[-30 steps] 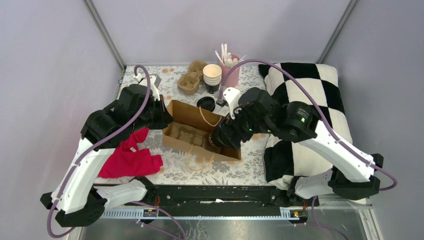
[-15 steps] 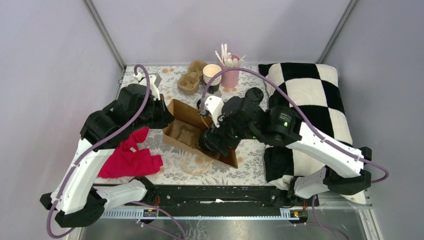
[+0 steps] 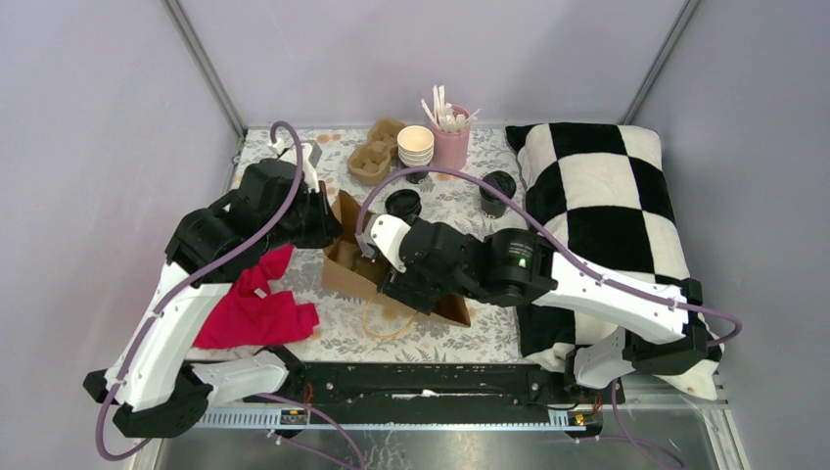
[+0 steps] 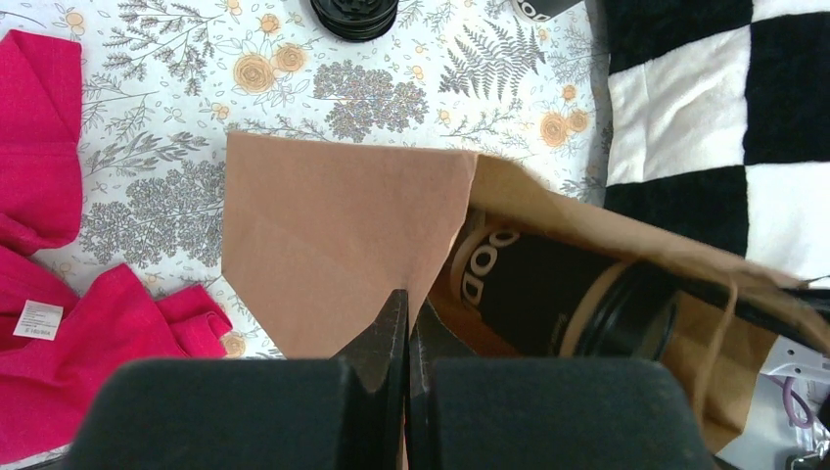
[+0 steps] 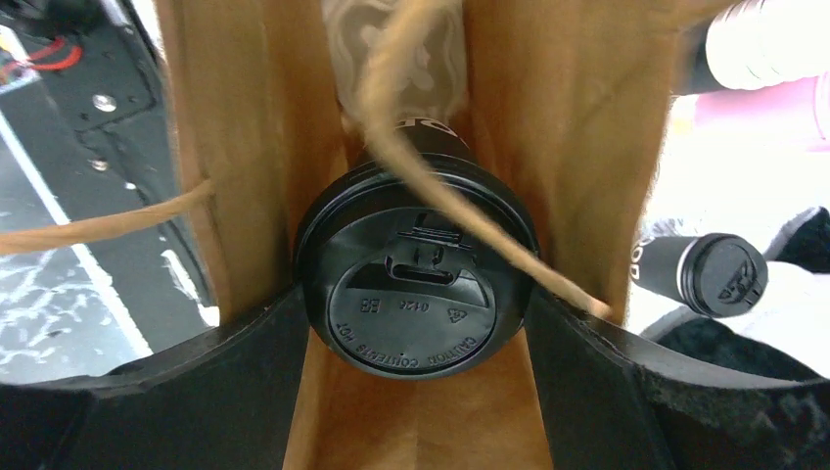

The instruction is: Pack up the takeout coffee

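While left claw (image 4: 406,305) pinches the bag (image 4: 333,220), right claw (image 5: 421,328) — gripping the coffee (image 5: 416,284) — has slid deeper inside.

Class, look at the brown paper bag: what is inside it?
A lidded black coffee cup, held in the jaws of the right gripper, is inside the paper bag, with a cardboard tray beyond it. The cup's base and most of the tray are covered.
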Controlling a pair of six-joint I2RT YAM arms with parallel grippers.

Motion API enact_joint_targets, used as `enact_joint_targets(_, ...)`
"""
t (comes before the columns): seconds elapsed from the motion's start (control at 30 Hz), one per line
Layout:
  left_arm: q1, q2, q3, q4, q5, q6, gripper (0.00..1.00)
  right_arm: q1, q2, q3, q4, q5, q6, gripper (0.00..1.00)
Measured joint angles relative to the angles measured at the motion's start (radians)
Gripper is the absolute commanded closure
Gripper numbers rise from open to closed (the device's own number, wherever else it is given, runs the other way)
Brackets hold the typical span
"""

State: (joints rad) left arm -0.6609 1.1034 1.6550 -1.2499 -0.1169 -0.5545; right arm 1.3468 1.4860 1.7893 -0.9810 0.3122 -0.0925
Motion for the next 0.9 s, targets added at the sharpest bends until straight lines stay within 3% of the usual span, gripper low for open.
enact_joint_targets(0.53, 0.000, -0.067, -0.046, 0.030, 0.001, 0.006, 1.00, 0.001, -0.068, -0.085, 0.028, 0.026, 0.010, 0.39)
enact_joint_targets(0.77, 0.000, -0.086, -0.054, 0.089, 0.018, 0.047, 1.00, 0.008, 0.035, -0.081, 0.048, 0.036, -0.017, 0.39)
enact_joint_targets(0.9, 0.000, -0.178, -0.164, 0.192, 0.061, 0.071, 1.00, 0.026, 0.097, -0.079, 0.058, 0.084, -0.020, 0.40)
